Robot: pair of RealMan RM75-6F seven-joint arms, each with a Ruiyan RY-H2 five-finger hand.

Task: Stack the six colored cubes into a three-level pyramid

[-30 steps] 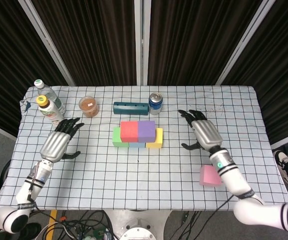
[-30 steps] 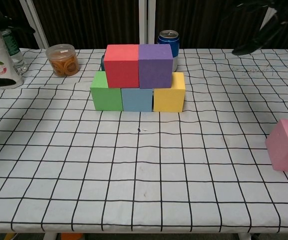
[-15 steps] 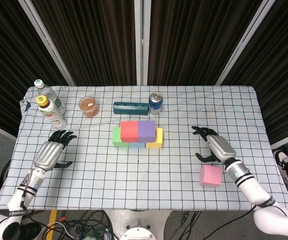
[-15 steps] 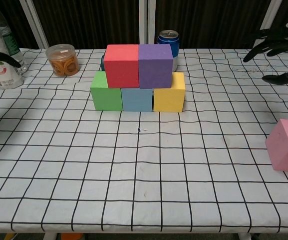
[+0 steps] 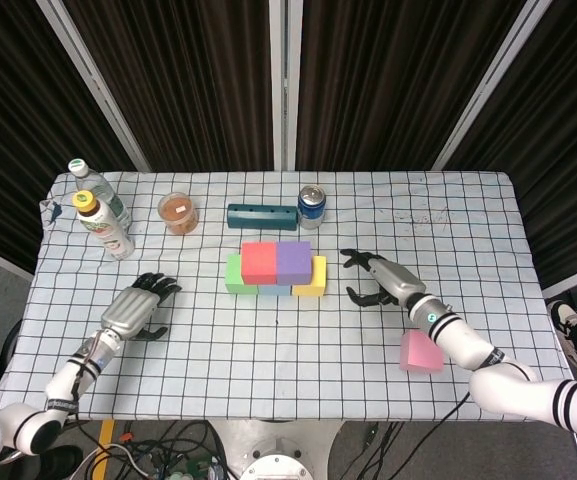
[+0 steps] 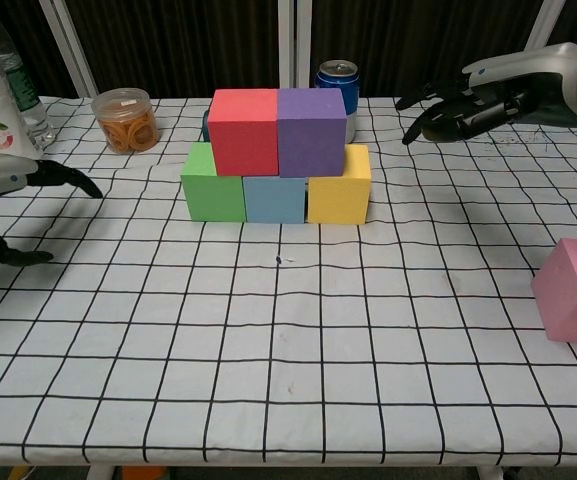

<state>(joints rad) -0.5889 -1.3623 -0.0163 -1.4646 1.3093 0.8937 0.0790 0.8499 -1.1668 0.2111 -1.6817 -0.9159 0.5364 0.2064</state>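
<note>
I see two cubes [image 6: 277, 131] sitting on a row of three [image 6: 277, 197] mid-tabletop [image 5: 268, 360], a can [image 5: 311, 206], a block [image 5: 262, 216] and a jar [image 5: 178, 212] behind them, bottles [image 5: 102, 218] at the far left corner, and one loose cube [image 5: 421, 351] toward the near right edge.

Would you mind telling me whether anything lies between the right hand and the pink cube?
Nothing visible does. The right hand hovers open near the pyramid, and only bare tablecloth separates it from the pink cube.
</note>
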